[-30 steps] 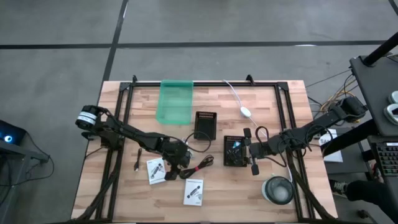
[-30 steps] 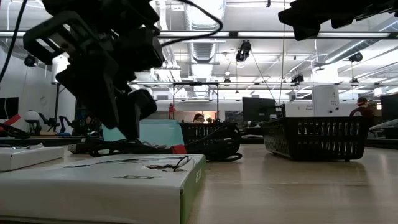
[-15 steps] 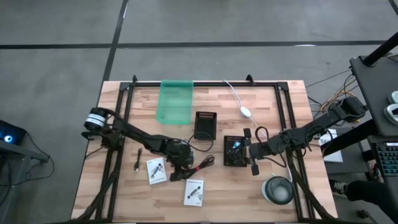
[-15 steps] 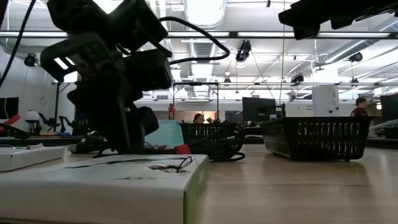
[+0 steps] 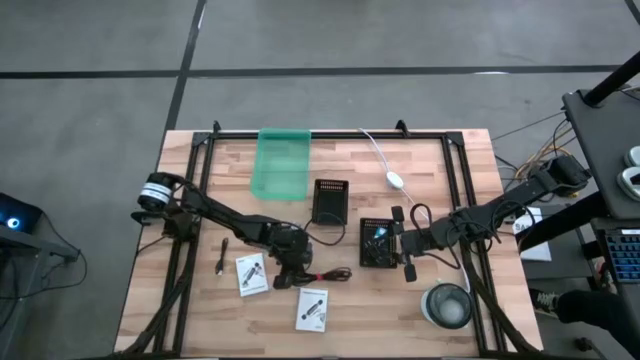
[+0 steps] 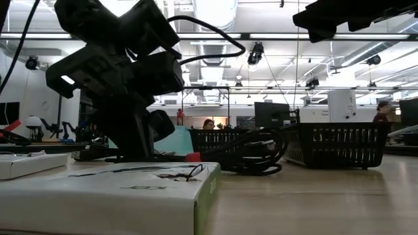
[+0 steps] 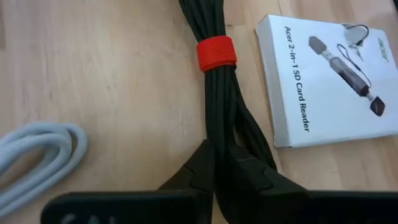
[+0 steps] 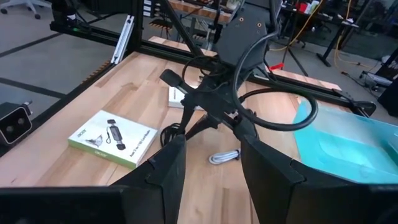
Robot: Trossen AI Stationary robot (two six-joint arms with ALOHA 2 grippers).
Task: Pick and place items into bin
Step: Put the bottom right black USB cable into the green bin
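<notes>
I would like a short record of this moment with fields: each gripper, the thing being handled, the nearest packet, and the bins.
left gripper: shut on the black coiled cable with a red band, low at the table
right gripper: open, empty, beside the black mesh basket
nearest packet: white printed SD card reader packet, beside the cable
bins: green translucent bin, small black basket

1. Black coiled cable, bundled by a red band, lies flat on the surface, its near end pinched between the closed fingers of the left hand.
2. White printed packet lies flat just beside the cable, ahead of that hand.
3. A second white packet lies beside the hand's other flank.
4. Thin black stick lies farther out past that packet.
</notes>
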